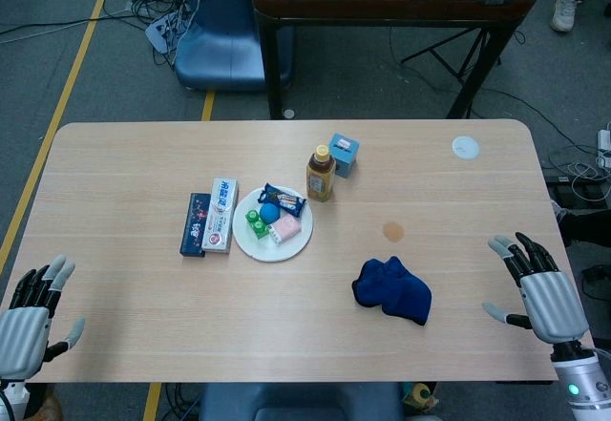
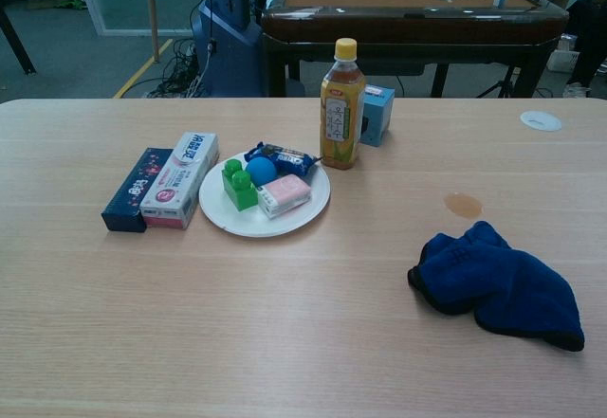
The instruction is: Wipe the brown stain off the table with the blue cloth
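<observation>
My right robot hand [image 1: 539, 287] hovers at the surface's right edge, fingers spread apart and holding nothing; its wrist is cut off by the frame bottom. My left robot hand [image 1: 33, 311] sits at the left edge, also spread and empty, partly cropped at the corner. Neither shows in the chest view.

At about nine o'clock from the right robot hand lies the blue cloth [image 1: 392, 289], crumpled in a heap on the wooden surface [image 1: 124, 278]. The brown stain [image 1: 393, 231] is a small round mark at twelve o'clock from the cloth, near it but not touching.

Further toward ten o'clock stands a bottle [image 1: 320, 173] of amber drink with a yellow cap, upright, and a small blue box [image 1: 344, 155] partly hidden behind it in the chest view. Left of the bottle, a white plate [image 1: 250, 244] carries green blocks, a blue ball and wrapped snacks; their labels are too small to read. Two flat boxes [image 1: 209, 217] lie side by side at nine o'clock from the plate. A pale round disc [image 1: 465, 147] lies near the far right corner.
</observation>
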Robot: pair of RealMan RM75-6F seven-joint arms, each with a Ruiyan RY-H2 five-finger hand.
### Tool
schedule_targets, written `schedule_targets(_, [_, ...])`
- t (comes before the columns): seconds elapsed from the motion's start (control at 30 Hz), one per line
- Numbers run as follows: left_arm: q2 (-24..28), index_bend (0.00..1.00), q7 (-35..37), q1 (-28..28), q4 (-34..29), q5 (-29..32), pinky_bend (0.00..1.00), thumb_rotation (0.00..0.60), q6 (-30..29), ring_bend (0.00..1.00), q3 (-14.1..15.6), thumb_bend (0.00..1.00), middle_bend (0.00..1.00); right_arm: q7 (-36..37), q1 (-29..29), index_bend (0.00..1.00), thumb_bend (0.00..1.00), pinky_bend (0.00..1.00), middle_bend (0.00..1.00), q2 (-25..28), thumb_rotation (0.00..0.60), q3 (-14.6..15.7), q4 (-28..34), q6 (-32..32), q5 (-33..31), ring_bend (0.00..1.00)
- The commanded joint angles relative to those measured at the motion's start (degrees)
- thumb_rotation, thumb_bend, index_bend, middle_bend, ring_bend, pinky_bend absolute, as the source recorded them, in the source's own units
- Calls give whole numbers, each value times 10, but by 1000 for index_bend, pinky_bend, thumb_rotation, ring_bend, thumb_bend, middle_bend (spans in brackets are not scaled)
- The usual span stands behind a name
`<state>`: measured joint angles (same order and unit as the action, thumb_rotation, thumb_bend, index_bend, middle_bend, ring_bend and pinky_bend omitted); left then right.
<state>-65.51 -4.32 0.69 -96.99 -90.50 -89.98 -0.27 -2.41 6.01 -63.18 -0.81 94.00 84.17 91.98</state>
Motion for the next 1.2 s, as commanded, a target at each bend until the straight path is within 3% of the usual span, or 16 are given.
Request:
schedule_targets(0.03, [-2, 52, 0, -1, 2, 0, 0, 600, -1, 0, 0, 319, 0, 0, 1, 98, 86, 121, 170, 0, 600, 0, 0, -1, 1, 62])
schedule_targets(0.5, [0, 52, 5, -6, 4, -5, 0, 600, -13, 0, 1, 319, 0, -24, 28, 98, 86, 145, 192, 0, 600, 3, 17, -36, 20, 89])
schedule_targets(0.87, [3, 52, 9, -16, 5, -3, 0, 600, -26, 0, 2, 319, 0, -50, 100, 98, 86, 202, 213, -31, 600, 8, 9, -170, 8, 128])
schedule_targets(1.2, [4, 52, 9, -20, 6, -3, 0, 600, -30, 0, 3, 320, 0, -68, 186, 98, 86, 238, 213, -107, 600, -17, -67, -294, -41, 128])
